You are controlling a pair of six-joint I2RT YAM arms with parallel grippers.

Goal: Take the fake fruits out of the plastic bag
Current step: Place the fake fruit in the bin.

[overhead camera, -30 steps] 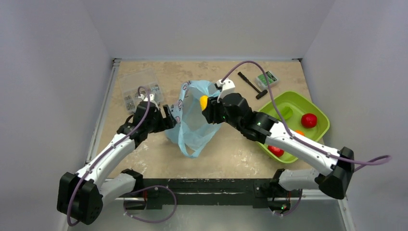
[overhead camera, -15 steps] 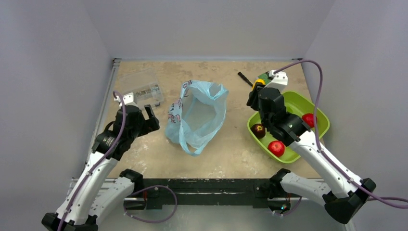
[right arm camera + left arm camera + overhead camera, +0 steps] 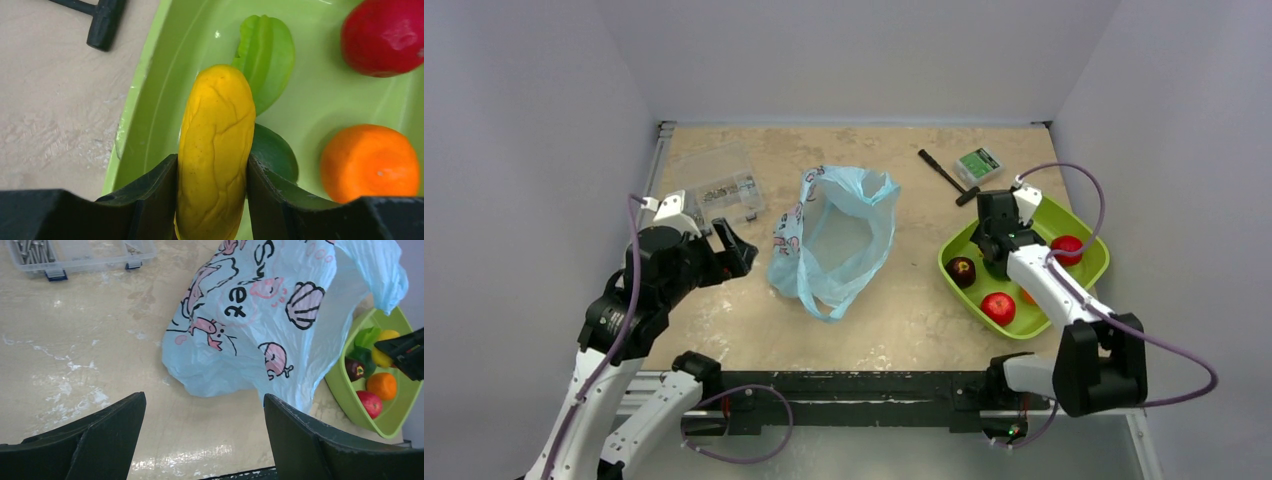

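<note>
The light-blue plastic bag (image 3: 834, 240) lies mid-table with its mouth open; its printed side fills the left wrist view (image 3: 260, 320). My left gripper (image 3: 730, 248) is open and empty, left of the bag and apart from it (image 3: 205, 425). My right gripper (image 3: 212, 167) is shut on the yellow oblong fruit (image 3: 216, 150) and holds it low inside the lime-green tray (image 3: 150, 115). A dark green fruit (image 3: 275, 152), an orange one (image 3: 369, 162) and a red one (image 3: 384, 36) lie in the tray. A dark maroon fruit (image 3: 962, 269) lies at the tray's left end. I see no fruit in the bag.
A clear compartment box (image 3: 719, 185) stands at the back left. A black tool (image 3: 949, 178) and a small green packet (image 3: 979, 162) lie behind the tray (image 3: 1049, 205). A light-green ridged fruit (image 3: 265, 60) and another red fruit (image 3: 998, 307) are also in the tray.
My right arm has carried the yellow fruit from the bag's mouth across to the tray. My left gripper has let go of the bag and pulled back to the left.
</note>
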